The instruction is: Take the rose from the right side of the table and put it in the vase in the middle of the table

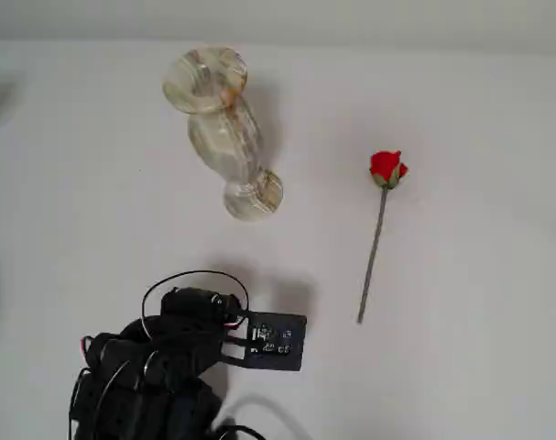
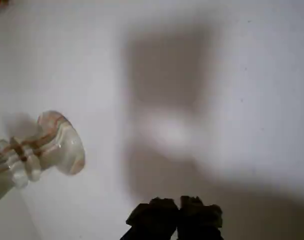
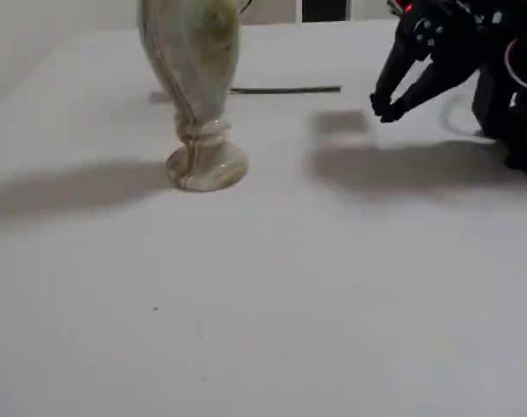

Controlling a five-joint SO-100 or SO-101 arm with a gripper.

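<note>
One rose (image 1: 379,216) lies flat on the white table (image 1: 479,348), its red bloom toward the far edge and its thin stem running back toward the near edge in the fixed view from above. Taking the vase as landmark, the rose lies well apart to the right of it in that view, touching neither the vase nor the arm; in the low fixed view only its stem (image 3: 285,89) shows, as a dark line behind the vase. One vase (image 1: 222,130) stands upright on its round foot, with cream-and-tan marbling, a flared mouth and a narrow waist; its lower body and foot appear in the low fixed view (image 3: 198,87) and at the left edge of the wrist view (image 2: 41,150). One arm stands on the near side of the vase in the fixed view from above. Its single gripper (image 3: 386,108) hangs above the table beside the vase, empty, the two fingertips (image 2: 174,217) drawn together and pressed closed.
</note>
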